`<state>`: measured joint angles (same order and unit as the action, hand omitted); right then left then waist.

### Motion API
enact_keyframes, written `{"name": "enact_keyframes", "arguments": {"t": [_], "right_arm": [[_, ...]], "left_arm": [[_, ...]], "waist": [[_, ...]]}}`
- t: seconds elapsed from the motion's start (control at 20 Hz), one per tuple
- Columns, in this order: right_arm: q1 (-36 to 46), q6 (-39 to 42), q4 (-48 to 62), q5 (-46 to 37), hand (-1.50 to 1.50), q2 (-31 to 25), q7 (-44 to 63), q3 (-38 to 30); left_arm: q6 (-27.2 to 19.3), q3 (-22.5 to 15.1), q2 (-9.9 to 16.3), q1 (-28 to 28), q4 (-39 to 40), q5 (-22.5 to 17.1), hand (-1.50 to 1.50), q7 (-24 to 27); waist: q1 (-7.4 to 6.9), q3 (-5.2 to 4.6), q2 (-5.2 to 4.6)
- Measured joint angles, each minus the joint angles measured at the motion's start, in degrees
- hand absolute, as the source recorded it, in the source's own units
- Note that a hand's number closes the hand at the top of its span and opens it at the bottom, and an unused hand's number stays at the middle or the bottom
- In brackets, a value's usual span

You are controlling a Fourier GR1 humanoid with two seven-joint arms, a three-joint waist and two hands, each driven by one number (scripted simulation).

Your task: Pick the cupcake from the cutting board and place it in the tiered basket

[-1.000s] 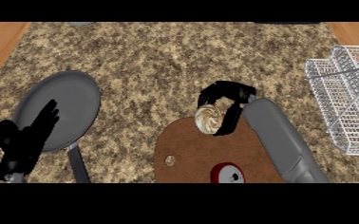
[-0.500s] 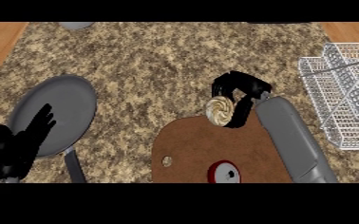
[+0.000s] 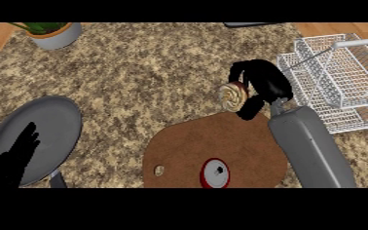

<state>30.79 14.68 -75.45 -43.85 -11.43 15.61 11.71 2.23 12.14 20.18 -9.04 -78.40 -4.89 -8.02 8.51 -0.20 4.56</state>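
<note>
The cupcake (image 3: 231, 96), pale with a swirled top, is held in my right hand (image 3: 260, 85), whose fingers and thumb curl round it. It hangs just past the far edge of the round brown cutting board (image 3: 215, 146). The white wire tiered basket (image 3: 323, 80) stands at the right, close beside the right hand. My left hand (image 3: 18, 158) rests open at the lower left, over the grey pan.
A grey pan (image 3: 43, 131) lies at the left with its handle toward the lower edge. A round red and white item (image 3: 215, 172) sits on the board, which has a small hole near its left edge. A potted plant (image 3: 50, 33) stands at the far left corner.
The right hand has lifted the cupcake off the board and carried it up and to the right, toward the basket. The view has shifted, and the left hand sits lower in the picture.
</note>
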Motion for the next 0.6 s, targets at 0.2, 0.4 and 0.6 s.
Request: {"name": "enact_keyframes", "arguments": {"t": [0.2, 0.4, 0.6], "right_arm": [[-2.0, -3.3, -12.7, -3.7, 1.50, -0.5, 6.8, 0.2], [-6.3, -3.1, -27.0, -6.0, 1.50, -0.7, 14.3, 0.4], [-10.6, 0.4, -43.0, -6.9, 1.50, -0.3, 23.3, 0.4]], "left_arm": [[-0.1, 0.8, 0.0, -1.1, -0.5, -0.5, 0.00, 0.4], [0.1, 1.0, 0.0, -1.2, -1.1, -0.7, 0.00, 0.8], [0.5, 0.2, -0.4, -0.5, -2.2, -0.7, 0.00, 0.9]], "waist": [[0.85, 0.04, -0.03], [0.63, 0.10, -0.80], [-1.25, 0.14, -1.87]]}}
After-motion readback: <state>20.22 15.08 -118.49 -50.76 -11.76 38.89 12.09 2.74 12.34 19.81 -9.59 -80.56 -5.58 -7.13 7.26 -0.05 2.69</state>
